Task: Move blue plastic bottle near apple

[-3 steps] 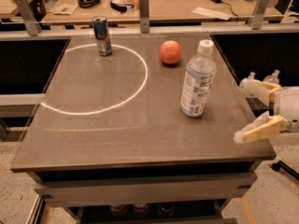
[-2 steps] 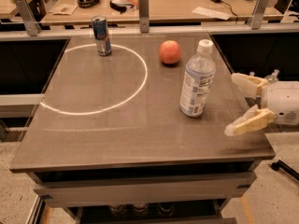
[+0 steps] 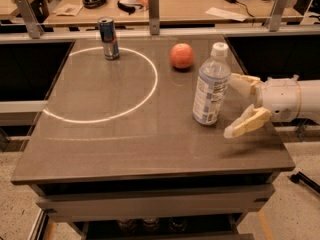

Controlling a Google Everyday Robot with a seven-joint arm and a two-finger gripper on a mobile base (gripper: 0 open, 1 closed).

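As seen from the single camera view, looking down on the table (image 3: pixel 125 149):

- **Blue plastic bottle** (image 3: pixel 211 89): upright, right of centre, at 5 o'clock from the apple (image 3: pixel 181 55), near it but apart.
- **Gripper** (image 3: pixel 239 104): at the bottle's 3 o'clock, fingers spread wide, just beside the bottle, clasping nothing.
- **Can** (image 3: pixel 108 38): upright toward the table's 11 o'clock, standing on the white ring (image 3: pixel 156 76).
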